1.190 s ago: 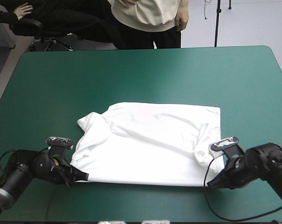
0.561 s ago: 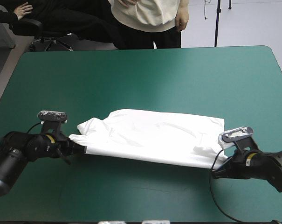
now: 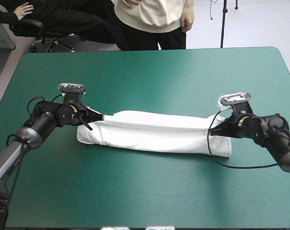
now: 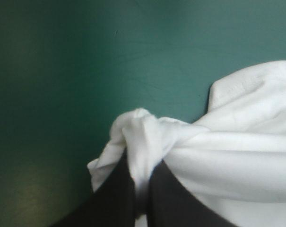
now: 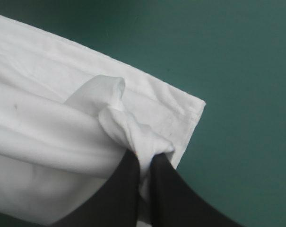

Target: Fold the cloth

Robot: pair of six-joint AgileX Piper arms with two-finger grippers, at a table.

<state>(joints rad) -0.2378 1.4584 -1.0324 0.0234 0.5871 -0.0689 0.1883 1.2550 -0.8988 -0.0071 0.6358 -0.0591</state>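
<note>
Wide teal-green table (image 3: 192,72), and right across its middle lies the T-shirt (image 3: 154,136), a long white band doubled over on itself, running from left to right. At the band's left end sits the left gripper (image 3: 99,117), low over the cover. Its black fingers (image 4: 119,189) are all but closed, with a bunched wad of white cloth pinched between them. At the right end sits the right gripper (image 3: 213,130). Its fingers (image 5: 171,194) are nearly together too, clamping a twisted knot of fabric just beside the hemmed corner.
</note>
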